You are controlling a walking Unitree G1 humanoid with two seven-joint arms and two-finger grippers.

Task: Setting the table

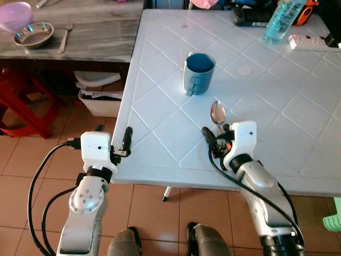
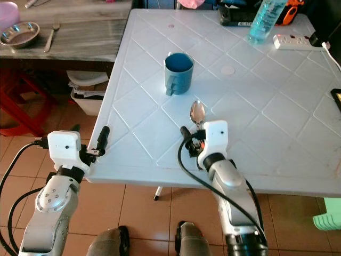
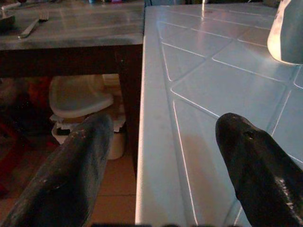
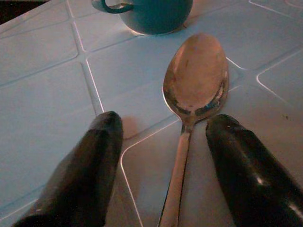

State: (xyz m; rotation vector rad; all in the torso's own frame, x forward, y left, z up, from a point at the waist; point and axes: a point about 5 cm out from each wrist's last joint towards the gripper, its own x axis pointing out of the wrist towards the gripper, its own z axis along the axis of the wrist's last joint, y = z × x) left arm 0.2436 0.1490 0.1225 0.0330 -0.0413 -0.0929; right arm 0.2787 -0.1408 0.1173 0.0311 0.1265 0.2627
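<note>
Cutlery placement looks to be the step in hand: a silver metal spoon (image 4: 194, 90) lies flat on the white plastic counter with its diamond-patterned top (image 1: 277, 106), bowl pointing toward a blue ceramic mug (image 1: 199, 72) that stands upright just beyond it, near but not touching. The right pincer (image 4: 163, 163) sits low over the spoon's handle with its two black fingers spread, one on either side of the stem; nothing is clamped between them and the handle lies free in the gap, so it reads either as a spoon just laid down or one about to be taken up, and the pictures do not settle which. The left pincer (image 3: 163, 161) hovers at the counter's near-left edge, fingers wide apart and empty, one over the white surface and one past its rim. As a judgement, the setting is only partly made: mug and spoon are in place near the front of the counter, but no plate or bowl stands with them. A steel bowl (image 1: 33, 34), a pale purple plastic bowl (image 1: 15, 13) and a fork (image 1: 64, 37) rest on the grey wooden side counter (image 1: 101, 37) to the left, and may be what is left to bring across. A clear water bottle (image 1: 285, 18) and a white power strip (image 1: 311, 41) clutter the far end.
</note>
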